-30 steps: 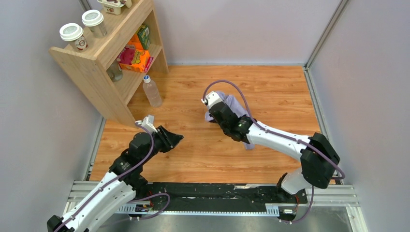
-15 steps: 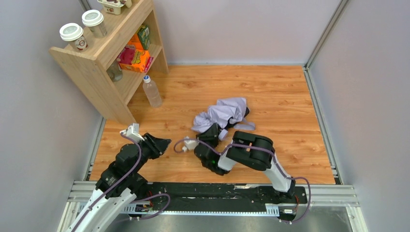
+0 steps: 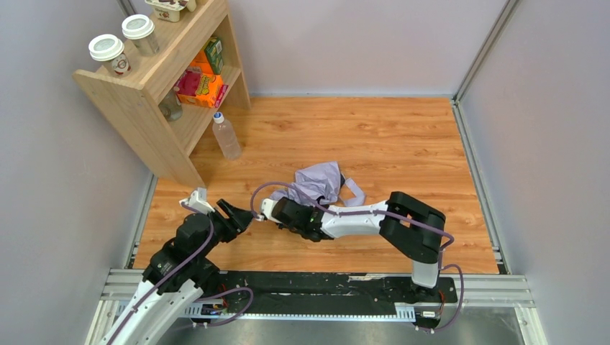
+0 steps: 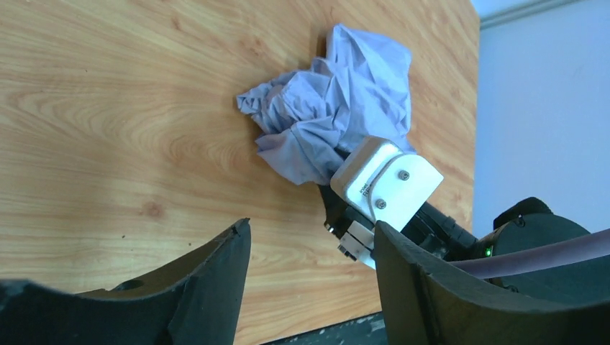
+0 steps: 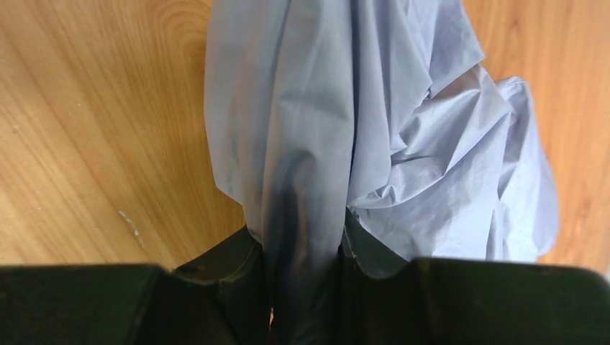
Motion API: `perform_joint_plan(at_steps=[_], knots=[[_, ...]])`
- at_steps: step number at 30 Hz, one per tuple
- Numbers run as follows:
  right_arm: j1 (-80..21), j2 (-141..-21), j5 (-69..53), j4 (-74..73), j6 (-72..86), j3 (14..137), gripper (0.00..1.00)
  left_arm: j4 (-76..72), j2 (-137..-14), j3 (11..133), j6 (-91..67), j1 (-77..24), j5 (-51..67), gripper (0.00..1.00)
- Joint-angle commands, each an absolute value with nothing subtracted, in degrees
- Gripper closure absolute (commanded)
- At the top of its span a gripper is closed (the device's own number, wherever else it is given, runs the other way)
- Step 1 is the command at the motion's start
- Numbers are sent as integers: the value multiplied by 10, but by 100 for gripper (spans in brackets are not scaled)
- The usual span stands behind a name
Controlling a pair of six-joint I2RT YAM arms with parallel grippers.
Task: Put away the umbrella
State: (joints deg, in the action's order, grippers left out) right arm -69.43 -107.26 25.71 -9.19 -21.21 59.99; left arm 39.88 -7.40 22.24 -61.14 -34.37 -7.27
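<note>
Lavender-white fabric of the umbrella (image 3: 321, 181) lies crumpled on the wooden bench (image 3: 403, 136) at mid-frame in the top view, its canopy loose and its strap trailing to the right. The right jaws are narrow, pinching a fold of that cloth, as the right wrist view shows. The left jaws stand wide and empty at lower left, facing the bundle across a gap. The step in hand looks like gathering the umbrella. Next, the left jaws would need to close on the shaft or handle, neither visible now, rather than on slack cloth that could slip.
</note>
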Motion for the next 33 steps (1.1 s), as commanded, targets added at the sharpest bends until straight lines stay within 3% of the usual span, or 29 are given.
perform_joint_plan(at_steps=[1,5,11,17,20,23,28,30,33], knots=[[-670,-1150,-49,-278,-105,607,100,466,-105,233,-757,-341,-80,30],[-636,-1175,-142,-296,-109,616,100,479,-106,211,-849,-341,-75,27],[-604,-1181,-192,-279,-103,605,100,271,-159,87,-972,-341,-30,25],[-600,-1176,-187,-277,-102,604,100,139,-289,102,-942,-334,-56,24],[-588,-1172,-178,-272,-93,602,100,186,-309,115,-935,-318,-11,23],[-580,-1167,-157,-267,-85,601,100,323,-230,142,-908,-317,-36,23],[-570,-1163,-132,-259,-76,602,100,406,-21,141,-810,-318,-70,26],[-569,-1163,-131,-260,-75,603,100,397,16,142,-792,-317,-69,25],[-570,-1163,-138,-258,-76,600,100,332,-50,144,-765,-318,-31,20]])
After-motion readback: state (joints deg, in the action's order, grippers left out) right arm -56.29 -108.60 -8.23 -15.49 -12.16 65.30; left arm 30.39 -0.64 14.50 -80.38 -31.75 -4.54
